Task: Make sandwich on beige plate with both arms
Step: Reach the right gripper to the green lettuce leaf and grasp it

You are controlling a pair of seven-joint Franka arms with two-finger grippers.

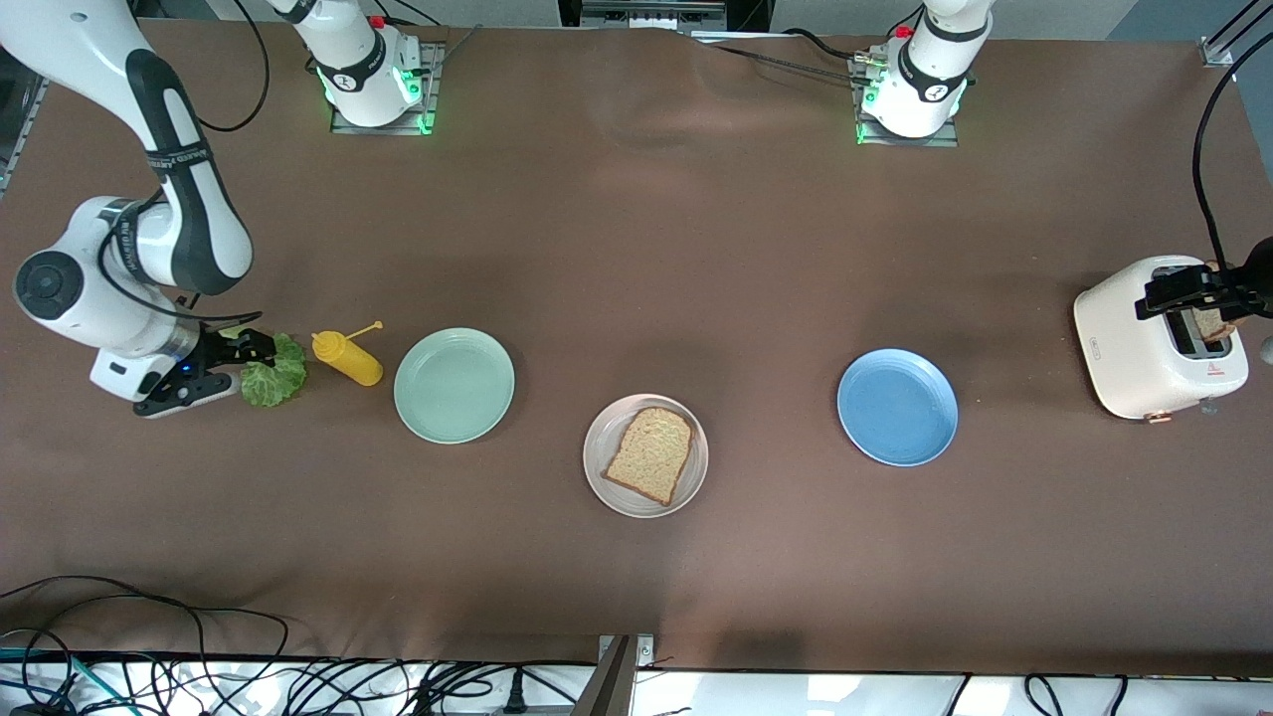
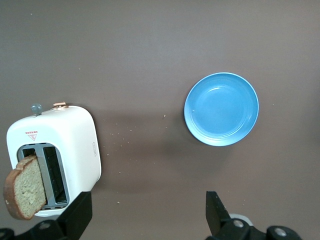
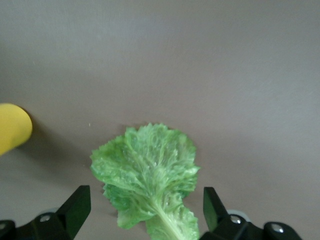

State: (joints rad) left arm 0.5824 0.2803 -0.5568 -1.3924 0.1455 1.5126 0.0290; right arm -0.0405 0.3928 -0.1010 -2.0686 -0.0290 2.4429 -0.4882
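The beige plate (image 1: pixel 601 475) sits in the middle of the table, nearer the front camera than the other plates. One slice of brown bread (image 1: pixel 650 453) lies on it. A second slice (image 2: pixel 24 189) stands tilted in a slot of the white toaster (image 2: pixel 70 140) at the left arm's end. My left gripper (image 2: pixel 149 216) hangs open and empty above the toaster's edge (image 1: pixel 1193 291). At the right arm's end a crinkled green lettuce leaf (image 3: pixel 147 170) lies flat on the table. My right gripper (image 3: pixel 145 210) is low over it, open, with the stem between its fingers (image 1: pixel 227 370).
A yellow squeeze bottle (image 1: pixel 348 359) lies beside the lettuce (image 1: pixel 276 375). A mint green plate (image 1: pixel 454 385) stands between the bottle and the beige plate. A blue plate (image 1: pixel 897 406) stands between the beige plate and the toaster (image 1: pixel 1134 348). Cables run along the table's front edge.
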